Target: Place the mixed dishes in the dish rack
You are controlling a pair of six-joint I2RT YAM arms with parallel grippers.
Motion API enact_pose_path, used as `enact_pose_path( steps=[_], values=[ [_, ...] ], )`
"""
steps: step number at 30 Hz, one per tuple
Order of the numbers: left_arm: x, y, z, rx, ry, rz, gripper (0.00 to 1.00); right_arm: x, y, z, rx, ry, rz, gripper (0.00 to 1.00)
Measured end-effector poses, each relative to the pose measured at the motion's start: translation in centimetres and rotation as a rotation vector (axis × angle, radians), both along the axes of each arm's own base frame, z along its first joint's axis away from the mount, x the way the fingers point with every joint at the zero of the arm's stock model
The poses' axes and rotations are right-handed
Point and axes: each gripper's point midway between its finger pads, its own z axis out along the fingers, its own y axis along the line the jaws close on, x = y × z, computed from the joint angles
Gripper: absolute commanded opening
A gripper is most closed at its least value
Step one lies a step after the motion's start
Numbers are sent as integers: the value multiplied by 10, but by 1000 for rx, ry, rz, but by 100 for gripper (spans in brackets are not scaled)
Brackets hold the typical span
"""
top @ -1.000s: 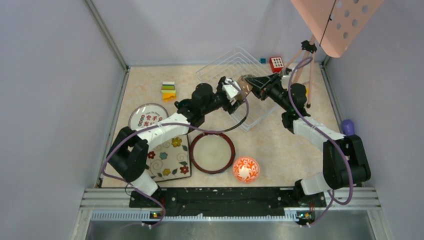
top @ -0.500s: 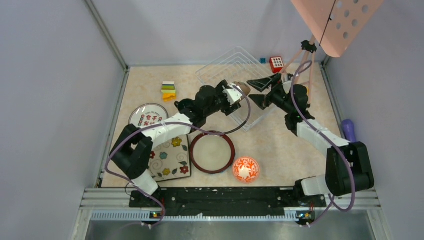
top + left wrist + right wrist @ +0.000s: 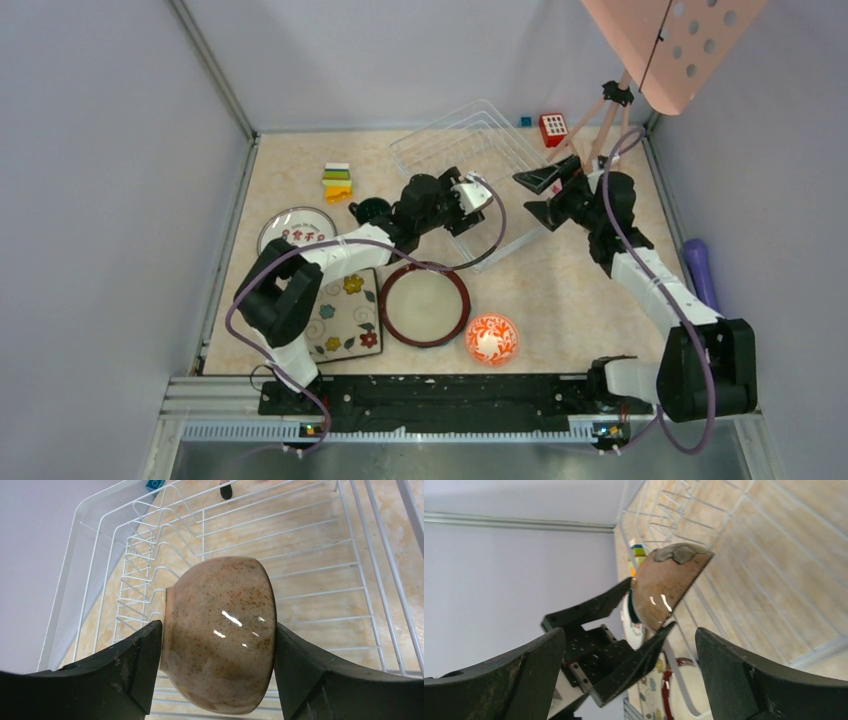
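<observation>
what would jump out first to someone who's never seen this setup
The speckled brown bowl fills the left wrist view, clamped sideways in the left gripper with the white wire dish rack behind it. The right gripper hangs wide open and empty, facing the bowl from the right. Nearer the arm bases, the red-rimmed cream plate and the orange bowl lie on the table.

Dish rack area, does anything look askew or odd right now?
The rack sits skewed, its sides diagonal to the table edges. The brown bowl is held on its side in the left gripper above it. No spills or damage show.
</observation>
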Motion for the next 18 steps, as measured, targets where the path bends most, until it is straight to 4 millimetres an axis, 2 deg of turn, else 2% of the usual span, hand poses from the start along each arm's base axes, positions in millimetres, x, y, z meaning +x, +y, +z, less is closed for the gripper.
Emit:
enact_pose_path(
  steps=[3,6,14,18],
  values=[
    [5,-3,1,2,-5,3,0,-4,-10,-9,-58,32,-26,99],
    [12,-6,5,6,-29,8,0,-6,-19,-9,-111,37,-49,99],
    [31,-19,58,-65,-159,10,0,-11,-34,-11,-206,39,-78,99],
    [31,-19,56,-72,-140,16,0,-11,-35,-13,-236,58,-65,99]
  ],
)
